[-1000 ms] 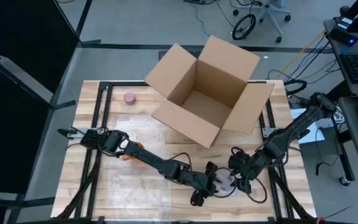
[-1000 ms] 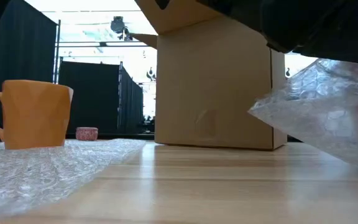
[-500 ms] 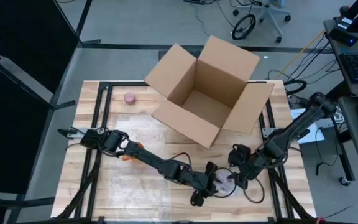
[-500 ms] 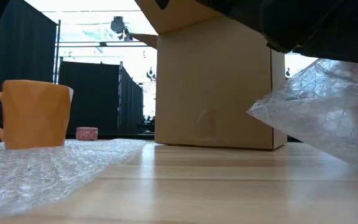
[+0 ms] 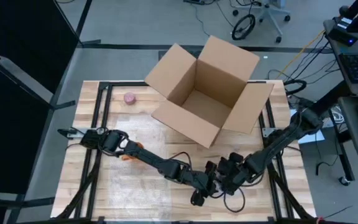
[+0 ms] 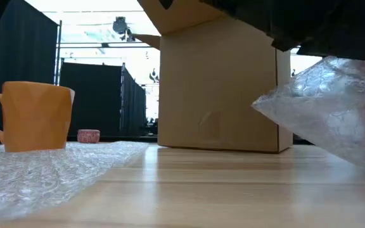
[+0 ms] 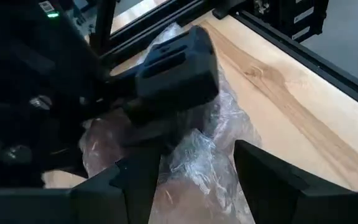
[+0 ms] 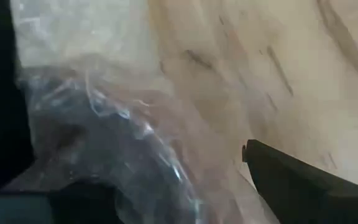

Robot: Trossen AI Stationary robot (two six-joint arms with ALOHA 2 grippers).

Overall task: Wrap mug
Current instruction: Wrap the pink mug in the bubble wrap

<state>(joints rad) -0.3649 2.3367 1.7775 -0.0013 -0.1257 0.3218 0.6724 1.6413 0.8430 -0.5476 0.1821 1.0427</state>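
An orange mug (image 6: 37,117) stands upright on a flat bubble wrap sheet (image 6: 49,168) at the table's left; from above only an orange bit (image 5: 127,159) shows under my left arm. Near the front edge, a bubble-wrapped bundle (image 7: 197,155) with something pinkish inside sits between my two grippers. My left gripper (image 5: 209,185) is shut on it. My right gripper (image 5: 227,177) is open, right against the bundle from the right. Its fingers (image 8: 291,180) stand on either side of the wrap, and I cannot tell whether they touch it. My left gripper has the bundle between its two fingers (image 7: 143,177), which come slanting from the table's left and bear on its crumpled plastic sides (image 7: 169,158). In the low view the bundle (image 6: 334,114) sits raised off the tabletop, tilted, with loose wrap sticking out toward the box.
An open cardboard box (image 5: 207,90) with its flaps spread stands at the far middle of the table. A small pink object (image 5: 130,98) lies at the far left. Black frame rails (image 5: 98,112) run along the table's sides.
My right gripper has gone toward the table's left and near edge, closing in on the bundle until it stands right beside my left gripper. The bundle has stayed almost where it was.
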